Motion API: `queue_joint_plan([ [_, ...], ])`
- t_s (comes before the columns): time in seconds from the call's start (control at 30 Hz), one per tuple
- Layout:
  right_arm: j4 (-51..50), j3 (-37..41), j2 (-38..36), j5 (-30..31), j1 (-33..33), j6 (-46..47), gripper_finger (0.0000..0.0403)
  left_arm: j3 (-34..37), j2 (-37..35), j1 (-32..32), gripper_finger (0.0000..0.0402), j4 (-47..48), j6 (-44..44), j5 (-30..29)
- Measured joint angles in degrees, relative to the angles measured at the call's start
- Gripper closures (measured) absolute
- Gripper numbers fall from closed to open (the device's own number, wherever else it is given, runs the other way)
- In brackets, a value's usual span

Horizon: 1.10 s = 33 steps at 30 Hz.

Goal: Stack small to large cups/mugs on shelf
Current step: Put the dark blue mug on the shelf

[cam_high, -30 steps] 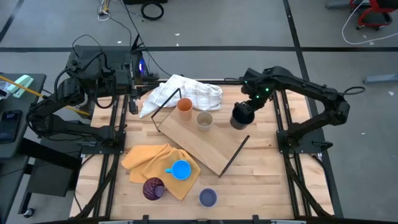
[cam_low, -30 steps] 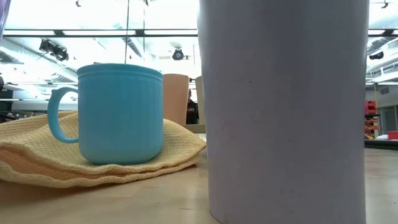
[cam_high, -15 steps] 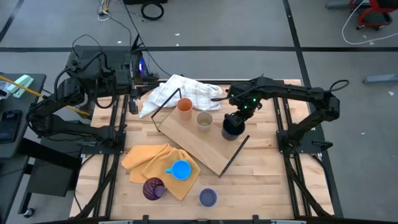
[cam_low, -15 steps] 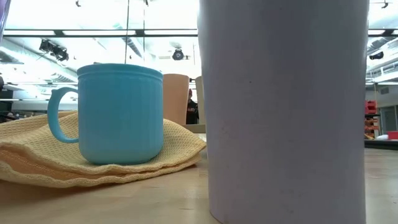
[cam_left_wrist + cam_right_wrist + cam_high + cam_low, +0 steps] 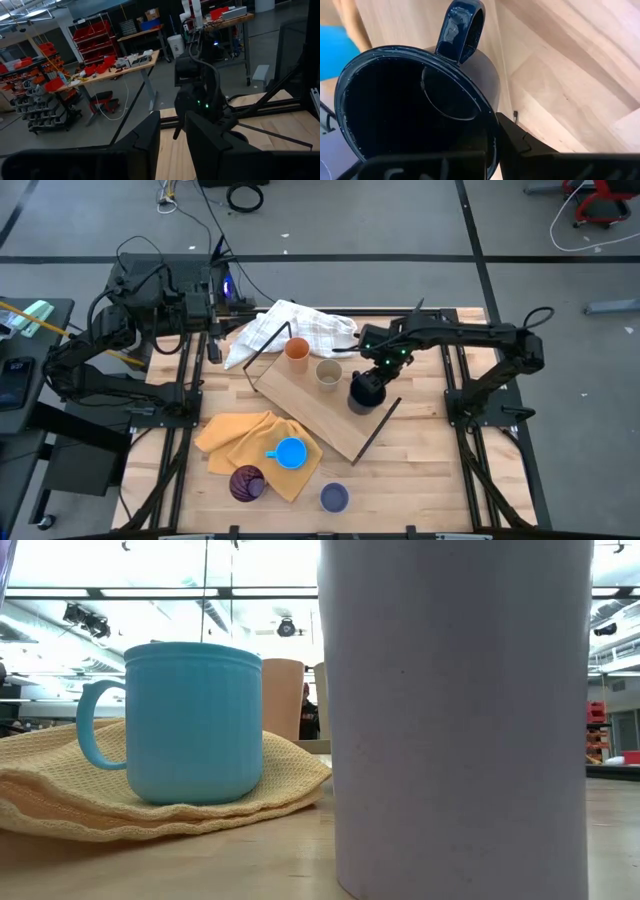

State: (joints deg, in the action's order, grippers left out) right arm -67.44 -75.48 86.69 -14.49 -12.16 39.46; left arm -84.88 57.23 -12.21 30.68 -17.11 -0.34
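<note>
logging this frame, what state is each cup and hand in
dark navy mug: upright, gripped at the rim by the right hand, over the shelf edge
orange cup: upright on shelf
tan cup: upright on shelf
bright blue mug: upright on yellow cloth
left hand: parked, table's far left

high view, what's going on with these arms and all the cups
The right gripper holds the dark navy mug with a handle by its rim over the right end of the light-wood shelf board. An orange cup and a tan cup already stand on the board. The bright blue mug sits on the yellow-orange cloth, the dark purple cup and the pale lavender-blue cup on the table. The left arm waits at the table's far left edge.
</note>
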Motion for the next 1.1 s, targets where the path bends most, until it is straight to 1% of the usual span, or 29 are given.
queue_joint_plan([
  [0.27, 0.0, 0.1, 2.3, 0.0, 0.4, -0.7, 0.0385, 0.0, 0.0, 0.0, 0.0301, 0.0, 0.0, 0.0],
  [0.53, 0.3, 0.1, 3.8, -0.2, 2.2, -1.1, 0.0385, 0.0, 0.0, 0.0, 0.0303, 0.0, 0.0, 0.0],
  [0.67, 0.4, 0.1, 4.6, 0.8, 2.4, -1.1, 0.0385, 0.0, 0.0, 0.0, 0.0301, 0.0, -0.1, 0.0],
  [1.1, 1.5, 0.1, 5.2, 1.4, 2.3, -1.6, 0.0385, 0.0, 0.0, 0.0, 0.0302, 0.0, -0.1, 0.0],
])
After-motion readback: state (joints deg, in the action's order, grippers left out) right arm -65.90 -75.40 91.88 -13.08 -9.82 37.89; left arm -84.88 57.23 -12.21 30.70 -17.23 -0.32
